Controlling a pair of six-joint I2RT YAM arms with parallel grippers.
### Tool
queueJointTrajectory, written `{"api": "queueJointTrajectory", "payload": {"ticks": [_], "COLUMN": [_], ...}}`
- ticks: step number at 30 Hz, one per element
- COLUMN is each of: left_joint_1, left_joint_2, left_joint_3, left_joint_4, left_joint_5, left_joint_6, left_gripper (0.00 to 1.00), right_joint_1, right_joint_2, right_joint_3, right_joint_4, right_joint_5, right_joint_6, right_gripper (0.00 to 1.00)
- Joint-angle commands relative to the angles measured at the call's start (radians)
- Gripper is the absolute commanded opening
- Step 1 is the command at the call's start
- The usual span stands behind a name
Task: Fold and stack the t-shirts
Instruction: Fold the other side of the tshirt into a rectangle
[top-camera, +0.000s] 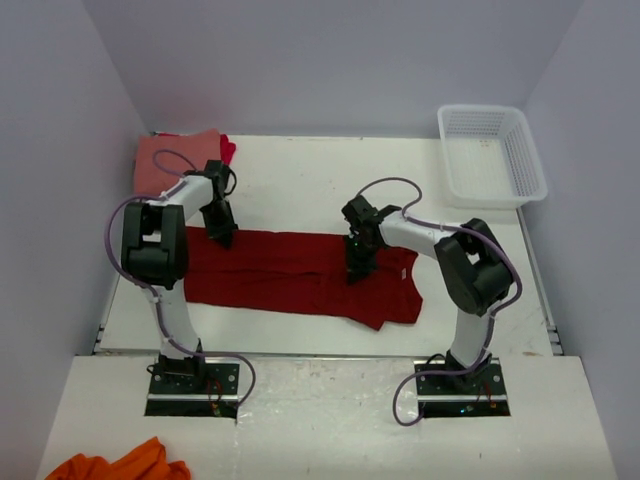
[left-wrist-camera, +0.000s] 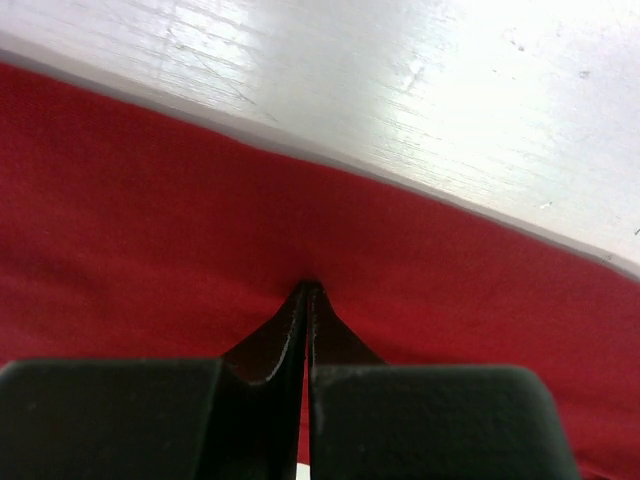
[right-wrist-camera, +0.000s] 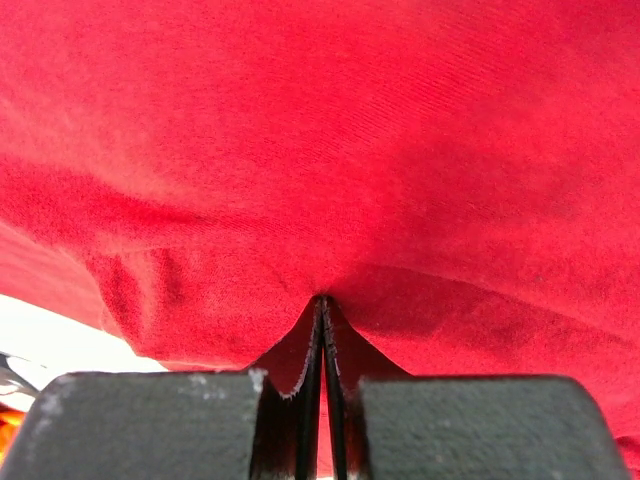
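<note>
1. Left gripper (left-wrist-camera: 308, 290) and right gripper (right-wrist-camera: 322, 300) are clamped on the dark red t-shirt (top-camera: 290, 272), spread mid-worktop.
2. A salmon-pink t-shirt (top-camera: 170, 160) is laid at the far-left corner.
3. Folding is judged unfinished; stacking is not yet done.

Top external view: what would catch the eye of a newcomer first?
The dark red t-shirt lies spread across the middle of the table, and the left gripper and right gripper are both shut on it. A white basket stands at the far right corner, a salmon-pink shirt at the far left.
</note>
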Motion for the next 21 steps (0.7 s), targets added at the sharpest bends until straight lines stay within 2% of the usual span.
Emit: {"api": "queueJointTrajectory", "payload": {"ticks": [1, 5, 7, 9, 13, 15, 19, 21], "left_joint_1": [0.038, 0.043, 0.043, 0.041, 0.032, 0.021, 0.011, 0.006], "left_joint_2": [0.039, 0.021, 0.003, -0.005, -0.039, -0.057, -0.087, -0.108], "left_joint_3": [-0.050, -0.108, -0.183, -0.208, -0.254, -0.271, -0.297, -0.303], "left_joint_4": [0.095, 0.097, 0.124, 0.129, 0.134, 0.128, 0.118, 0.111], "left_joint_5": [-0.090, -0.090, -0.003, 0.005, 0.016, 0.013, -0.005, -0.014], "left_joint_6": [-0.006, -0.042, -0.056, -0.056, -0.046, -0.030, -0.027, -0.015], "left_gripper": [0.00, 0.00, 0.00, 0.00, 0.00, 0.00, 0.00, 0.00], "right_joint_1": [-0.056, -0.088, -0.103, -0.111, -0.142, -0.174, -0.231, -0.238], "right_joint_2": [0.087, 0.183, 0.234, 0.245, 0.340, 0.406, 0.544, 0.543], "right_joint_3": [0.079, 0.222, 0.400, 0.433, 0.683, 0.757, 1.023, 1.069], "right_joint_4": [-0.022, -0.121, -0.229, -0.274, -0.423, -0.474, -0.612, -0.620], "right_joint_5": [0.067, 0.011, -0.044, -0.060, -0.017, -0.037, -0.048, 0.019], "right_joint_6": [-0.055, -0.114, -0.163, -0.188, -0.226, -0.249, -0.272, -0.300], "right_gripper": [0.00, 0.03, 0.07, 0.08, 0.10, 0.10, 0.08, 0.03]}}
